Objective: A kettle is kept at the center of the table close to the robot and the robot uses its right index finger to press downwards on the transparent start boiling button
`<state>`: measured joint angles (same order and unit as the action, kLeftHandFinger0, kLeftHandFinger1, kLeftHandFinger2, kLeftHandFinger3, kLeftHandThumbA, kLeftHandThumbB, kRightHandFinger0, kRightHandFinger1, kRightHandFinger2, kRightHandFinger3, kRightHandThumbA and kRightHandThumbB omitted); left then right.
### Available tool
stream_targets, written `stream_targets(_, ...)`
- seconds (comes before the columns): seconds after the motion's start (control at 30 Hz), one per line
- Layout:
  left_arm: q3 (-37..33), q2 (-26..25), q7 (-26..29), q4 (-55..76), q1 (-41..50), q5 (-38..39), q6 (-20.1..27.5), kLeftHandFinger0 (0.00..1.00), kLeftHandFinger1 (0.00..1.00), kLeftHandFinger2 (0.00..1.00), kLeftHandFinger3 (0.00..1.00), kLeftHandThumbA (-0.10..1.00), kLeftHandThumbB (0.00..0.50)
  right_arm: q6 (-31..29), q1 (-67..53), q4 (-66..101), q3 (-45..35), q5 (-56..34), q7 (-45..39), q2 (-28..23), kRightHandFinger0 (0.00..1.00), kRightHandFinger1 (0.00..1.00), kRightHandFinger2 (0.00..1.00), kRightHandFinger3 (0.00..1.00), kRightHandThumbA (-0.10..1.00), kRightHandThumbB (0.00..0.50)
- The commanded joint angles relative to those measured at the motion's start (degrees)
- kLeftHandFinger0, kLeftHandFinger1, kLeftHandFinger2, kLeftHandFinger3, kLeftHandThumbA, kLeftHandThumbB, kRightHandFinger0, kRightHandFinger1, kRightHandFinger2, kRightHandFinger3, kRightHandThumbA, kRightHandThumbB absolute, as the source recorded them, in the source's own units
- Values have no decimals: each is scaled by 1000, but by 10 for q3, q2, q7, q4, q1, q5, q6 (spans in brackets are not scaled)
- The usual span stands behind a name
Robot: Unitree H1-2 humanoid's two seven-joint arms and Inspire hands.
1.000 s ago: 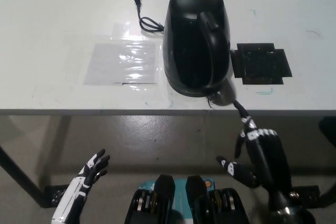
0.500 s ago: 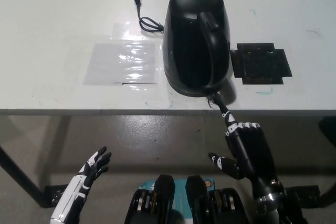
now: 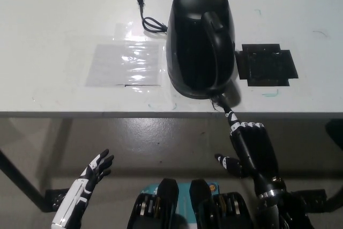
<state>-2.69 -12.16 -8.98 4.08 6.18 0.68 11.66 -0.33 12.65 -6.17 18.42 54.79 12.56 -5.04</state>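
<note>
Two hands in view. My left hand [image 3: 88,183] rests low at left, below bench [image 3: 53,14] edge, fingers spread, holding nothing. Plastic sheet [image 3: 126,63] lies flat left of kettle [image 3: 201,38]; cable [image 3: 147,17] behind it. Kettle stands mid-bench, near edge, handle's long axis pointing toward me. My right hand [image 3: 249,143] nearer: index finger extended, others curled, tip at start button [image 3: 220,99] at handle base. Button lies directly ahead; press goes downward. Black pad [image 3: 267,64] right of kettle.
</note>
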Motion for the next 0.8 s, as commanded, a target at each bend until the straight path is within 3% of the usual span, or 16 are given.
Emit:
stream_targets(0.0, -2, -8, -9, 16, -3, -1, 21, 1000, 1000, 1000, 1000, 1000, 404, 10, 25, 6, 1, -1, -2, -2, 0, 0, 0, 1000, 1000, 291)
stream_targets(0.77, -2, -9, -12, 19, -2, 1, 24, 1000, 1000, 1000, 1000, 1000, 409, 23, 60, -30, 18, -3, -3, 1, 0, 0, 0, 1000, 1000, 309)
